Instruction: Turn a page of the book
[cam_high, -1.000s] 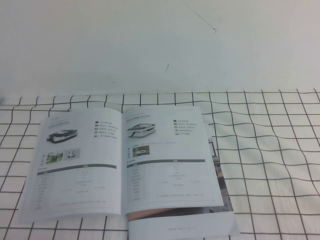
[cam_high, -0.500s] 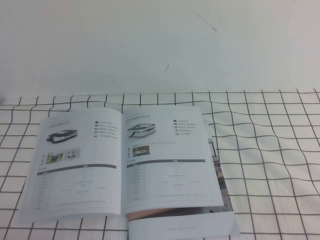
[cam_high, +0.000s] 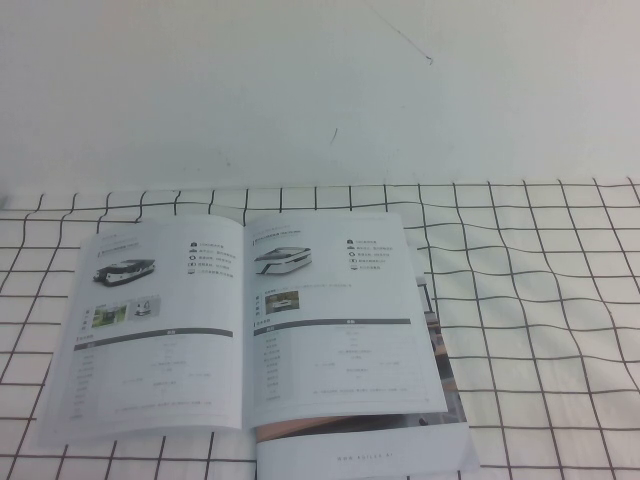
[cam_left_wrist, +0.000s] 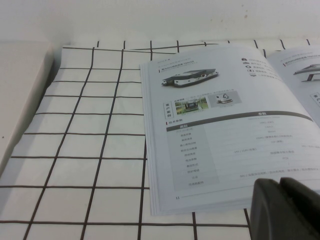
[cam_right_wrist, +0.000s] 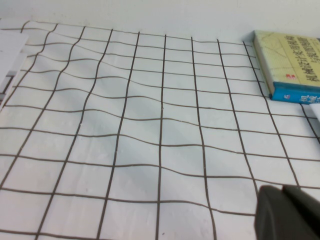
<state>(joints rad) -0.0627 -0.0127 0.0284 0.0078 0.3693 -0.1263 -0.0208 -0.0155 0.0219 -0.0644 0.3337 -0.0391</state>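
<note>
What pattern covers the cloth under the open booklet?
The white cloth bears a black grid of thin lines; the right wrist view shows it best, rippled.

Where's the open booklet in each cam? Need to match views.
High view: booklet lies open, centre-left on the grid cloth; neither pincer shows.
Left wrist view: its left-hand page fills the middle and one side; left pincer at the frame's edge.
Right wrist view: only a white sliver at one edge, likely the booklet; right pincer in a corner.
Shared landmark: the black-lined grid cloth.
</note>
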